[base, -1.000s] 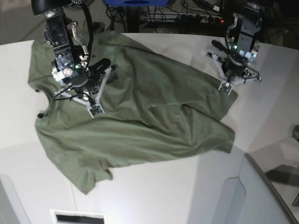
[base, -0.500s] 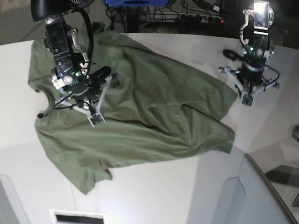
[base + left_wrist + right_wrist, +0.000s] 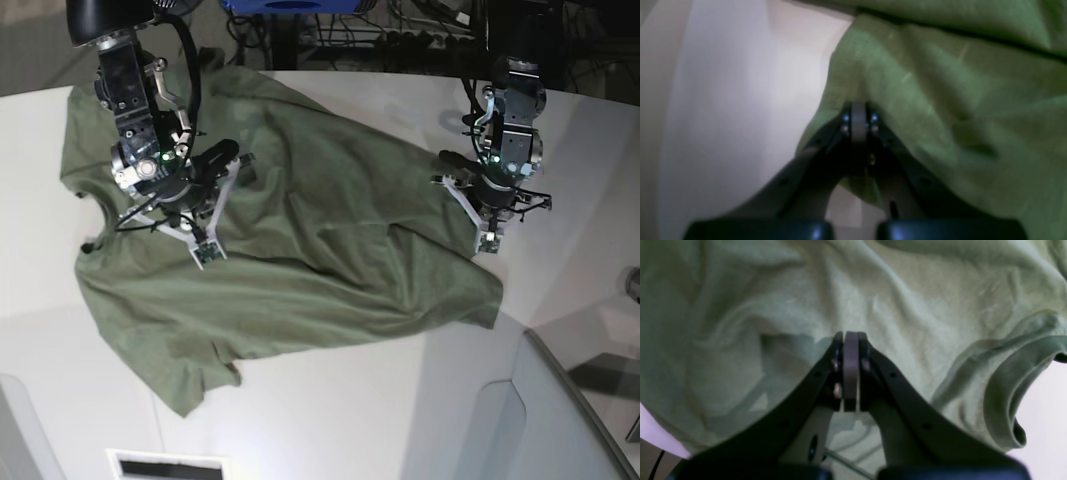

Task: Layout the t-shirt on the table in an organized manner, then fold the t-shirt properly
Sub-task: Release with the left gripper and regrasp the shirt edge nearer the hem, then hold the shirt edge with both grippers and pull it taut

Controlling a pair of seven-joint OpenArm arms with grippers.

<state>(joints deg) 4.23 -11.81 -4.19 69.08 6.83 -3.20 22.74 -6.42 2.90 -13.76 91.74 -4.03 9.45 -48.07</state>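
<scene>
Base view: I see the t-shirt [image 3: 290,240] spread wrinkled across the white table [image 3: 330,420], its collar toward this view's left edge and its hem running along the right, one sleeve pointing down toward the near edge and a fold lying across the middle of the body. My right gripper [image 3: 160,195], on this view's left, hangs over the chest area just beside the collar; my left gripper [image 3: 490,195], on this view's right, sits at the shirt's right-hand edge. On the right wrist camera, the right gripper [image 3: 850,336] has its jaws pressed flat together with no gap, pointing at the creased cloth; the ribbed collar [image 3: 1010,386] curls at the lower right, with bare table showing past it. I see no cloth pinched between those jaws. On the left wrist camera, which is blurred, the left gripper [image 3: 858,110] is likewise fully closed, its tip at the very edge of the shirt [image 3: 940,100] where green cloth meets white tabletop [image 3: 740,100]; whether it pinches any fabric I cannot tell. A grey panel [image 3: 560,420] stands at the table's near right corner.
</scene>
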